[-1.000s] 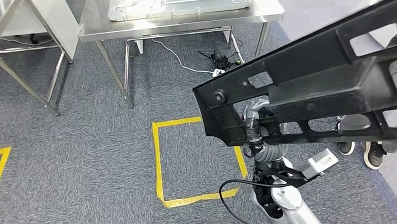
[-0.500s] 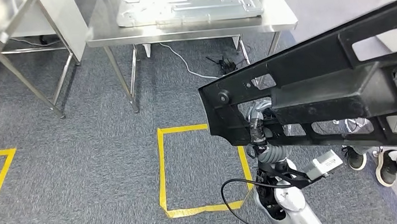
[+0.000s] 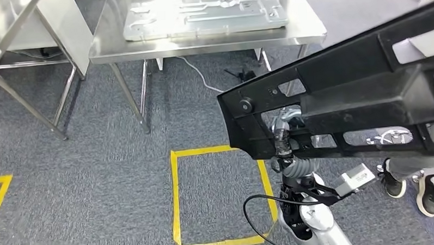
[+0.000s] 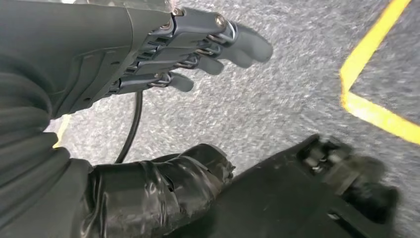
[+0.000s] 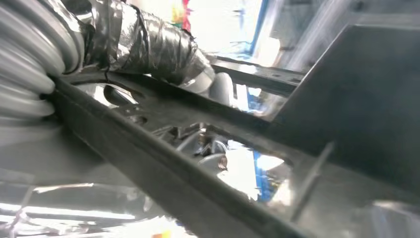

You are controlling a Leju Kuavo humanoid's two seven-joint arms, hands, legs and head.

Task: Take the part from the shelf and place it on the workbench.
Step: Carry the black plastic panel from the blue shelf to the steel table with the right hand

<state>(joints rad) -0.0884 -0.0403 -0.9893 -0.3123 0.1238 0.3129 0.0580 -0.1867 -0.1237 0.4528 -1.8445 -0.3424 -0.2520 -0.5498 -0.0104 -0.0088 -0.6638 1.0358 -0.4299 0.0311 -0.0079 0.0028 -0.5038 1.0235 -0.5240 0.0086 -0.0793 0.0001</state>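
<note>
Half done: right robot hand [image 3: 283, 144] grasping black frame part [image 3: 345, 104]; left robot hand [image 4: 198, 44] released; steel worktop [image 3: 212, 38] ahead, placement left.

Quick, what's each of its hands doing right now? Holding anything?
Left hand: open, fingers held out straight above the carpet, holding nothing.
Right hand: holding the long black part up from underneath.

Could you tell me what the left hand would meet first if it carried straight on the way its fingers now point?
Most likely the grey carpet: the left hand hangs open above it with nothing between, though depth is unclear.
</note>
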